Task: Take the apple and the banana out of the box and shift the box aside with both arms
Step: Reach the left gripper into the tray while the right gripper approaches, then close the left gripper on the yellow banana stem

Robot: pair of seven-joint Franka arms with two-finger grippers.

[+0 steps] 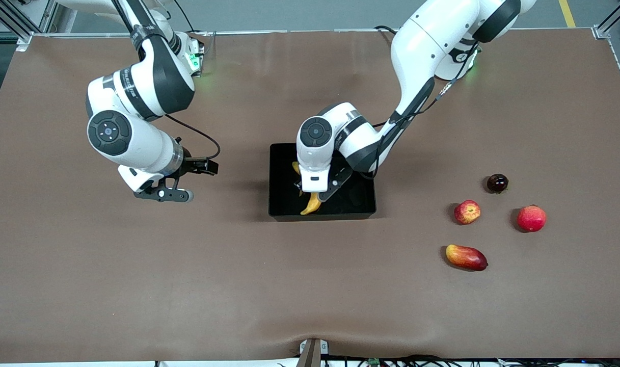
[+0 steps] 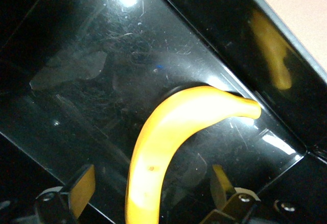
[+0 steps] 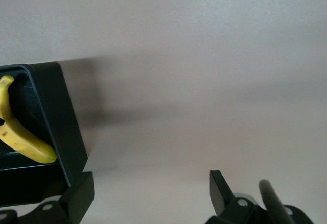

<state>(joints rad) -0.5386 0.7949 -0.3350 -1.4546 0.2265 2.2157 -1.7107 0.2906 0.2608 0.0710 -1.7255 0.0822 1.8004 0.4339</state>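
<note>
The black box [image 1: 358,201] sits mid-table. The yellow banana [image 1: 311,205] lies inside it, mostly hidden under my left gripper [image 1: 317,191]. In the left wrist view the banana [image 2: 168,127] lies on the glossy box floor [image 2: 102,71], and my left gripper [image 2: 151,185] is open astride it with a gap on each side. The small red apple with yellowish patches [image 1: 467,211] rests on the table toward the left arm's end. My right gripper [image 1: 164,193] is open and empty over bare table beside the box. Its wrist view [image 3: 150,191] shows the box wall [image 3: 59,122] and the banana [image 3: 18,132].
Near the apple lie a rounder red fruit [image 1: 531,218], a red-yellow mango-like fruit [image 1: 466,257] nearer the front camera, and a small dark round fruit [image 1: 497,182] farther from it. The brown table mat [image 1: 136,280] spreads wide around the box.
</note>
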